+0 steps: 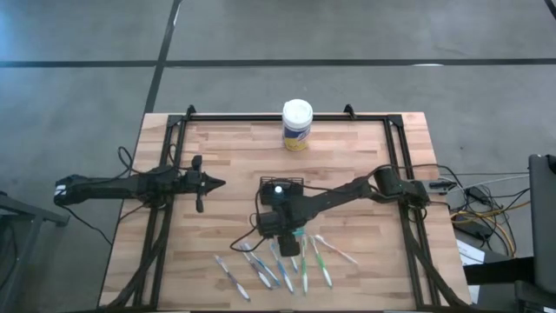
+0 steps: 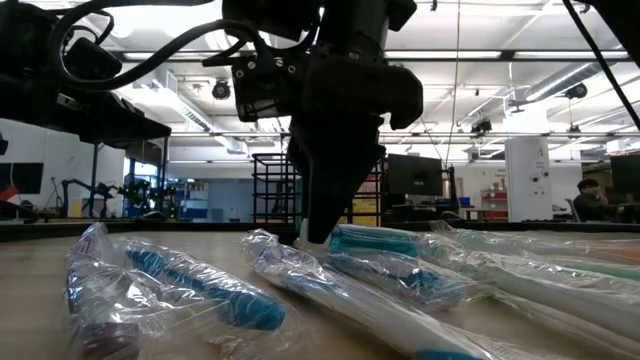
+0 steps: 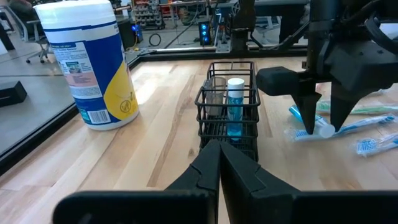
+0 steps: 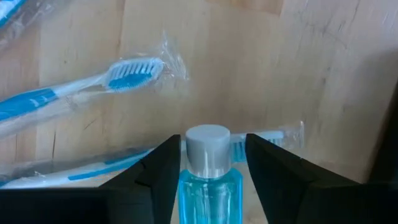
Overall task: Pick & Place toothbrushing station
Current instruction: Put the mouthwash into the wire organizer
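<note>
Right gripper: the right gripper point(image 4: 208, 180) is down low over the table, just in front of the caddy. Its two dark fingers are open a little, one on each side of a small blue bottle point(image 4: 209, 180) with a white cap. I cannot tell if they are squeezing it yet.

Left gripper: the left gripper point(image 1: 211, 183) waits off to the left side of the table, fingers pressed together, holding nothing.

Caddy: the black wire caddy point(image 3: 229, 109) stands upright near the middle of the table. One small blue bottle with a white cap point(image 3: 235, 99) is already inside it.

Toothbrushes: blue, green and white toothbrushes point(image 1: 278, 265) lie flat in clear wrappers at the front of the table, near each other.

Canister: the big white canister point(image 1: 297, 124) with a yellow label stands at the back edge, well apart.

How it will handle: the little bottle looks light, hard and smooth, so it may slip. Best to hold its body just under the cap. The wrapped brushes look thin, light and crinkly, and slippery too.
</note>
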{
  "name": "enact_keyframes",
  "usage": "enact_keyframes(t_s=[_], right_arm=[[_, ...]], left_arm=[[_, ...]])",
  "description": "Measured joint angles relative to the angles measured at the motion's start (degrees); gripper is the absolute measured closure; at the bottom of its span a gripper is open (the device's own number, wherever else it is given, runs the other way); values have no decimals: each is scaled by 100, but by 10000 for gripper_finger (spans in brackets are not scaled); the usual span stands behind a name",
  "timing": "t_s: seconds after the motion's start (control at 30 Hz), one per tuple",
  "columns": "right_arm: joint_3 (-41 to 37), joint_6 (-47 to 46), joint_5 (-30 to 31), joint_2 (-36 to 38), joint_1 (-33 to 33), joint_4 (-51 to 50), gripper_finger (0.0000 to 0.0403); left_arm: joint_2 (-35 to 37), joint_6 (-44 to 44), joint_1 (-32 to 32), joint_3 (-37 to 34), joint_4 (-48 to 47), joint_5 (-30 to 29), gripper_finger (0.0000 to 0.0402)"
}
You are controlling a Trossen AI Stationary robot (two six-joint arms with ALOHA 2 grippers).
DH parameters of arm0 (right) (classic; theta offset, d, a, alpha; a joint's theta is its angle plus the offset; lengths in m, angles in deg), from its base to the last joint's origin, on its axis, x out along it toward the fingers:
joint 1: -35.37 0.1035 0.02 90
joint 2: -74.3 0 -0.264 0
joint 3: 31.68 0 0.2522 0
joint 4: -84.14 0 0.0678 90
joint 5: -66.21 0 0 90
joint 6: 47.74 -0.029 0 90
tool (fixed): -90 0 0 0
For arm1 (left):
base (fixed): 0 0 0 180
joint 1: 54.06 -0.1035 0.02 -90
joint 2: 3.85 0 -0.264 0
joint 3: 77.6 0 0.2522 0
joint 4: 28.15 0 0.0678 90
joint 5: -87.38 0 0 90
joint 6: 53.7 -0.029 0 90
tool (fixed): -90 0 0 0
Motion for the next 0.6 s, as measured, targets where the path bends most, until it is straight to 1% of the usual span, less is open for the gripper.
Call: enact_keyframes(t_s=[0.1,0.27,0.4,0.6], right_arm=[[19,30,0,0,0,-12,264],[35,118,0,11,2,-22,330],[52,120,3,136,4,-21,331],[59,112,128,537,10,97,331]], left_arm=[[0,0,1,0,0,0,390],[0,2,2,0,2,1,390],[0,2,2,0,2,2,390],[2,4,1,0,2,4,390]])
